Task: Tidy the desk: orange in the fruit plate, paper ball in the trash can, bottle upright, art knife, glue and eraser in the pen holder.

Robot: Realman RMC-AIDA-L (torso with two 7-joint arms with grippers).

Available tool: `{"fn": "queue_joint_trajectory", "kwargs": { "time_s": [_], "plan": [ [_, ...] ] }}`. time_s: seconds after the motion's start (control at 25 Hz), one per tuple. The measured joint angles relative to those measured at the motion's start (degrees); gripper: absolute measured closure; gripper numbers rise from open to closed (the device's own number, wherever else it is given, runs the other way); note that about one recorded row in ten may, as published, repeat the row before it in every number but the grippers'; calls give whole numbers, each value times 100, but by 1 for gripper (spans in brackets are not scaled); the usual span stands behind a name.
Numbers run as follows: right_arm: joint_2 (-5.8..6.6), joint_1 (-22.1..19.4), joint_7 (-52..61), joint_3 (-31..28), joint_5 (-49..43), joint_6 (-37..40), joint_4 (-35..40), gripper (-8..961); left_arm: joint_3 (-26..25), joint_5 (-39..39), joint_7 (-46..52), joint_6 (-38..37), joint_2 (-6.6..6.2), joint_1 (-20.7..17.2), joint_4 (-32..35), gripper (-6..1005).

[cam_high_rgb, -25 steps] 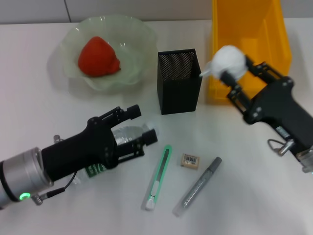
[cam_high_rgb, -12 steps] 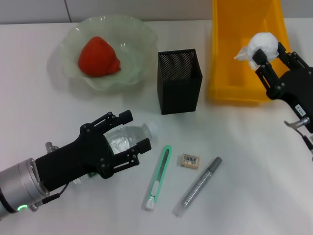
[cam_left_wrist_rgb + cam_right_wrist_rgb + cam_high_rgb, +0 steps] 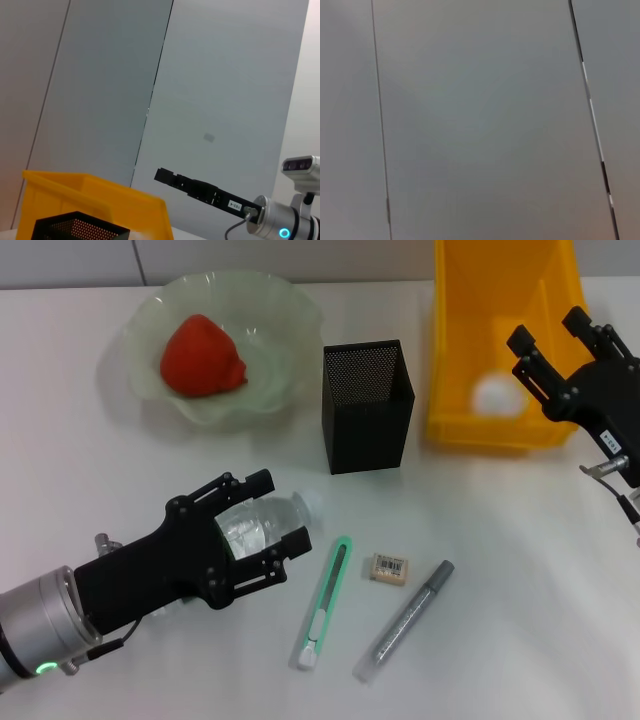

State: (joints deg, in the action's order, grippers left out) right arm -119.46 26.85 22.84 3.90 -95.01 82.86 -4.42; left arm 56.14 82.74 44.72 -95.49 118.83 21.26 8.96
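Clear plastic of the bottle [image 3: 262,522] lies half hidden beneath the left tool's [image 3: 268,518] spread fingers. The right tool [image 3: 553,332], spread and empty, hovers over the yellow bin [image 3: 455,360] holding the paper ball [image 3: 493,394]; its wrist view shows only wall.

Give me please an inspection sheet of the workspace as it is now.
Surface: white table.
Job's things: orange in fruit plate; paper ball in yellow bin; bottle lying down; art knife, eraser, glue beside pen holder.
Clutter: nothing seen.
Grippers: left pincer open above bottle; right pincer open over bin.
Cables: short one at right wrist.
Surroundings: grey wall panels.
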Motion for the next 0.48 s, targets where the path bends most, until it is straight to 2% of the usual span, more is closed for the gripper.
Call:
{"fn": "queue_joint_trajectory", "kwargs": {
  "time_s": [0.04, 0.28, 0.48],
  "plan": [
    [0, 5, 0, -20, 0, -4, 1, 344, 2, 8, 6, -13, 0, -14, 0, 188],
    [8, 9, 41, -99, 0, 31, 49, 165, 3, 31, 3, -21, 0, -55, 0, 188],
    [21, -7, 1075, -24, -57, 261, 468, 152, 13, 39, -3, -28, -12, -63, 1, 188]
  ]
}}
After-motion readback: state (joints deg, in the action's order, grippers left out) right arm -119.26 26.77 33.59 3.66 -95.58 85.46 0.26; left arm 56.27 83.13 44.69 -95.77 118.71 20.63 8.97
